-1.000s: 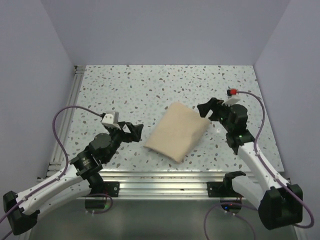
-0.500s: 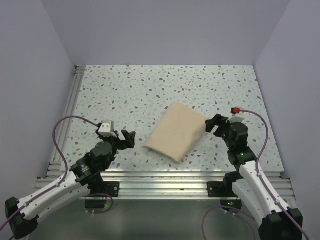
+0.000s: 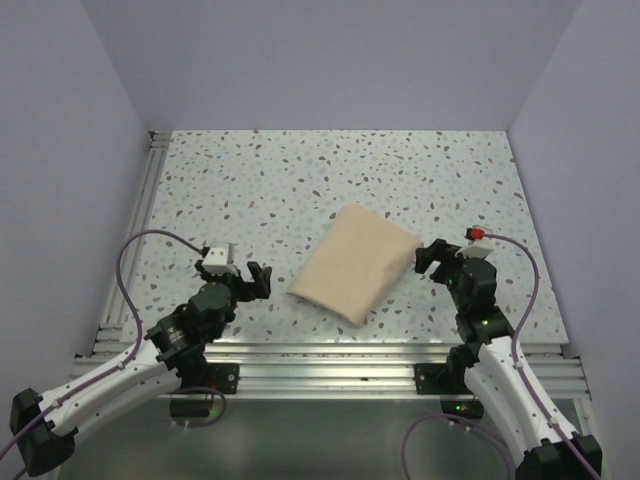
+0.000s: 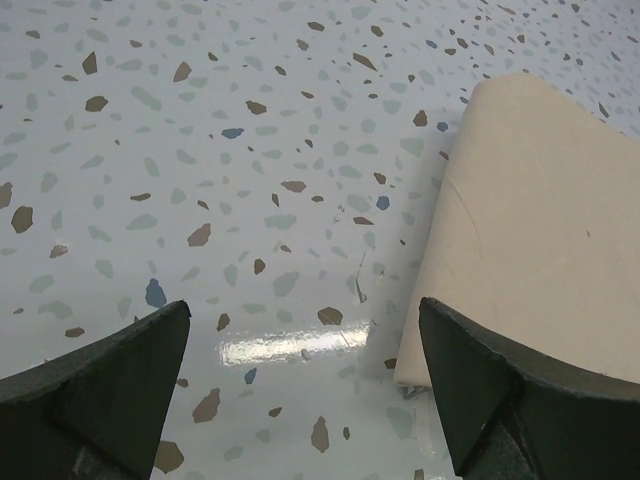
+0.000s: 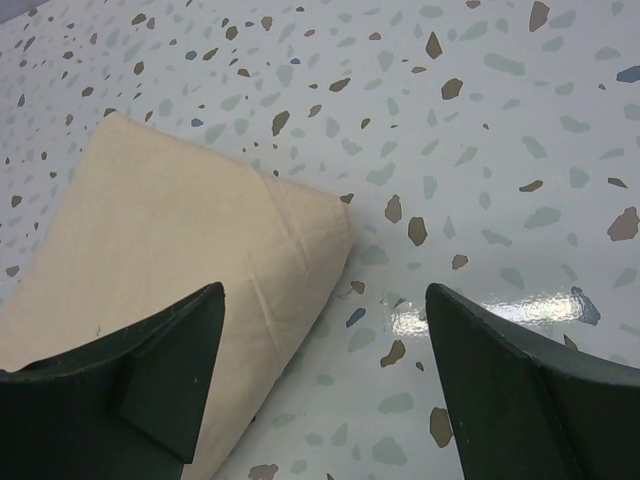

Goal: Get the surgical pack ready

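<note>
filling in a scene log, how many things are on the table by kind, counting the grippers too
beige wrapped pack: 1
grippers, both open: 2 (left gripper, right gripper)
total: 3

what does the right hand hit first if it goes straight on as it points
Likely the beige pack, at its right corner, ahead of the open right hand; height is unclear.

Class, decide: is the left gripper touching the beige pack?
Apart. The top view shows a strip of table between the left gripper and the pack.
</note>
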Action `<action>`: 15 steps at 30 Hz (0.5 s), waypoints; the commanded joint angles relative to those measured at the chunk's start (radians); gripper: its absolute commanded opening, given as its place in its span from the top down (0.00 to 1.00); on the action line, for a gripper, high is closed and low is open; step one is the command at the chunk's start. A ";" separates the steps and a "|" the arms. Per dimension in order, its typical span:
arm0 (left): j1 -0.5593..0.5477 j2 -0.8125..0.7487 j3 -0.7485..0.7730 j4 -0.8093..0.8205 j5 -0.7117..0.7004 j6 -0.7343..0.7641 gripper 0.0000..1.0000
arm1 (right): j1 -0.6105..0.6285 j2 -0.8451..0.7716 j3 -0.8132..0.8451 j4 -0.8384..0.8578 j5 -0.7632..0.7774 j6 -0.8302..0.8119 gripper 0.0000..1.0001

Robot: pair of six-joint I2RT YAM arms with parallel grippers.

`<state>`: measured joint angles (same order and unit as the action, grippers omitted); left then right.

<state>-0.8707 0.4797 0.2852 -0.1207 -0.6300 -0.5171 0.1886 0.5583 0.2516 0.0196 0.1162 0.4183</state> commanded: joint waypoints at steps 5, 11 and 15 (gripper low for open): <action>0.006 0.010 0.000 0.038 -0.028 -0.027 0.00 | -0.001 -0.004 -0.009 0.036 0.033 -0.004 0.16; 0.006 0.014 0.000 0.041 -0.031 -0.027 0.00 | -0.001 -0.014 -0.018 0.042 0.031 -0.006 0.16; 0.006 0.019 0.000 0.046 -0.033 -0.024 0.00 | -0.001 -0.015 -0.020 0.045 0.031 -0.004 0.16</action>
<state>-0.8707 0.4931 0.2848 -0.1204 -0.6338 -0.5243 0.1886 0.5533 0.2375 0.0223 0.1215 0.4187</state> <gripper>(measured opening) 0.997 0.843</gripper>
